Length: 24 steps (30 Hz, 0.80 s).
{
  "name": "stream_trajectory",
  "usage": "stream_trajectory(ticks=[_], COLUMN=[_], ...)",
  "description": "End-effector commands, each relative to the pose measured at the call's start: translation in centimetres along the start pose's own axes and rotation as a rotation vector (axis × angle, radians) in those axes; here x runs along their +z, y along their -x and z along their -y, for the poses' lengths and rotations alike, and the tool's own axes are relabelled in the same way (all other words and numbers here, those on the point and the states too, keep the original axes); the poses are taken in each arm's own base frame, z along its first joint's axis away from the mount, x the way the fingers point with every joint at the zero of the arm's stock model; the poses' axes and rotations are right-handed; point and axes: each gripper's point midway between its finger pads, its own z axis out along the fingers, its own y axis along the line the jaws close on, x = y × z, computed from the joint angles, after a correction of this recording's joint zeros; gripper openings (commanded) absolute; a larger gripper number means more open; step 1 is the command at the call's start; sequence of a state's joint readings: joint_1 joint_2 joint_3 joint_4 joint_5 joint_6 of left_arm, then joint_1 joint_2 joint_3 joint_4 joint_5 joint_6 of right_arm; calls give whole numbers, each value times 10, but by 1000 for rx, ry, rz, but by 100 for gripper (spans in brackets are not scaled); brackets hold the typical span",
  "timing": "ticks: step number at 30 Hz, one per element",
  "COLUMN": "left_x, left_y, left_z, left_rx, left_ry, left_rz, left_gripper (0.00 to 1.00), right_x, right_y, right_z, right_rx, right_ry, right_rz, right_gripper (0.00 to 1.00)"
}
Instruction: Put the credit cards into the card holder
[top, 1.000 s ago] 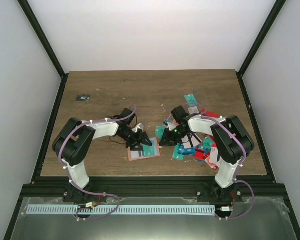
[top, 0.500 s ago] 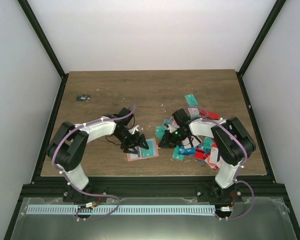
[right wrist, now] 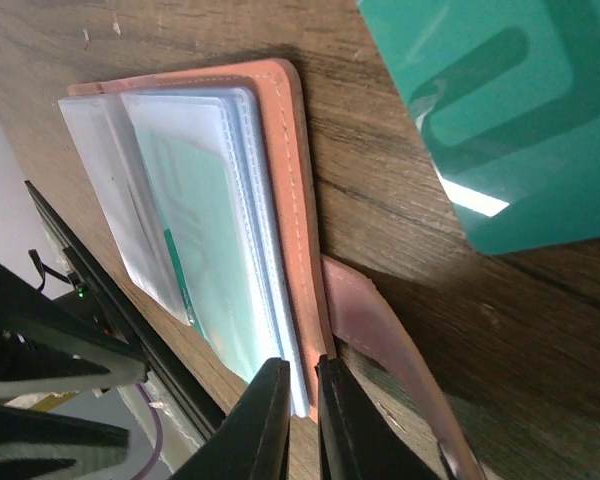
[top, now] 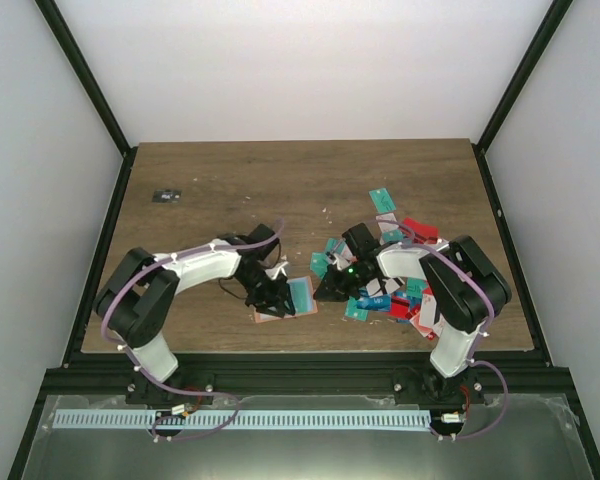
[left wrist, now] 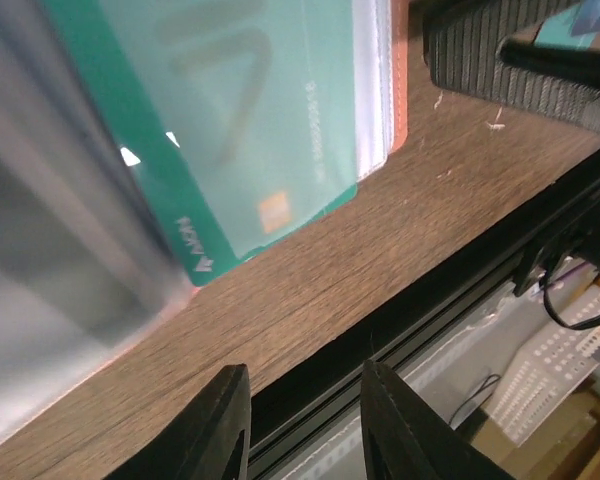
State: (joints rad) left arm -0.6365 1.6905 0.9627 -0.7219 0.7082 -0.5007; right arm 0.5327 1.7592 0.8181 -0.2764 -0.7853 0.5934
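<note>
Near the front edge of the brown wooden counter [top: 210, 190], find the salmon-pink leather-like folding card holder [right wrist: 298, 200], spread open and flat. Note a teal plastic credit card [left wrist: 280, 150] part-way into its clear sleeve [right wrist: 240, 240]. Just right of the holder, see the heap of thin teal, red and blue credit cards [top: 405, 303]. Over the holder's left half, spot the left gripper [left wrist: 305, 420], jaws apart and empty; at its right rim, by the pink tab [right wrist: 380, 330], the right gripper [right wrist: 302, 420], jaws all but together, gripping nothing visible. Expect light, stiff, slippery cards, hard to lift off flat wood: pinch by a raised edge. Treat the holder as limp; pin its cover.
</note>
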Motion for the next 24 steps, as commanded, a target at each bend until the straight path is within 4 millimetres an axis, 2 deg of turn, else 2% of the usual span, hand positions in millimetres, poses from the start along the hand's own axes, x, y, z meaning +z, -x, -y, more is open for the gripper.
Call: stream_trajectory(ticks=[1, 8, 15, 24], left_x=[14, 22, 29, 40], left_y=[-9, -7, 6, 19], left_z=[-1, -20, -2, 4], left_rx=[59, 111, 217, 240], left_ry=[95, 255, 244, 231], left_rz=[-44, -24, 40, 72], left_gripper=[31, 29, 29, 26], right_x=[-2, -3, -4, -5], right_y=[1, -2, -8, -11], right_z=[-8, -5, -1, 2], right_rx=[-19, -12, -5, -16], right_ry=[18, -1, -8, -26], right_rz=[12, 16, 14, 5], right_gripper=[11, 10, 10, 10])
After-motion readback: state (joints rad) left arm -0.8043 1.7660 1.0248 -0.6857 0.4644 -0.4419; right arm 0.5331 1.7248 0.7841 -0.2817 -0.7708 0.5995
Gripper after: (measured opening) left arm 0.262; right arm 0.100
